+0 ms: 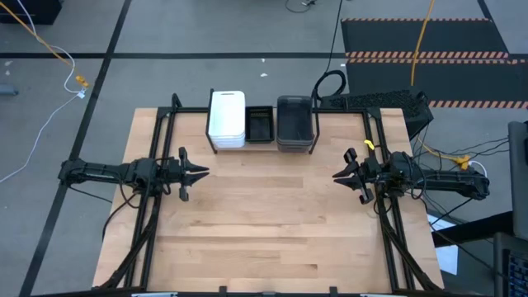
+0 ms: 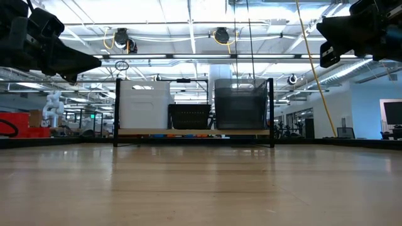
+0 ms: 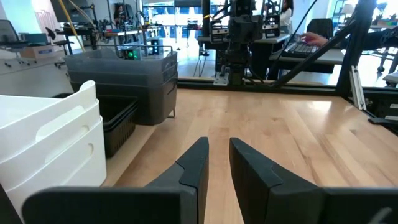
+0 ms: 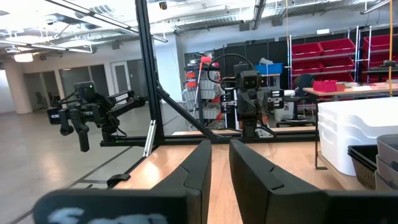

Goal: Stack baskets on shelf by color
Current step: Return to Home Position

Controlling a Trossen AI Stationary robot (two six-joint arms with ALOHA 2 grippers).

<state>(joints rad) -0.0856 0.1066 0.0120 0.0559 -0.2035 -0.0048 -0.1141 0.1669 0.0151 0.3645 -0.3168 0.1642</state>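
Note:
On the shelf (image 1: 260,147) at the table's far edge stand three stacks: white baskets (image 1: 227,120) on the left, black mesh baskets (image 1: 260,124) in the middle, translucent grey baskets (image 1: 294,124) on the right. In the low view the white stack (image 2: 144,103), black stack (image 2: 190,116) and grey stack (image 2: 240,103) rest on the board. My left gripper (image 1: 200,172) hovers over the table's left side, fingers a narrow gap apart, empty. My right gripper (image 1: 338,175) hovers over the right side, likewise empty. Both point toward the table's middle.
Black metal frame rails (image 1: 153,214) run along the table's left and right sides. A keyboard (image 1: 375,101) and cables lie past the far right corner. The wide wooden tabletop (image 1: 264,223) stretches between the arms and toward the near edge.

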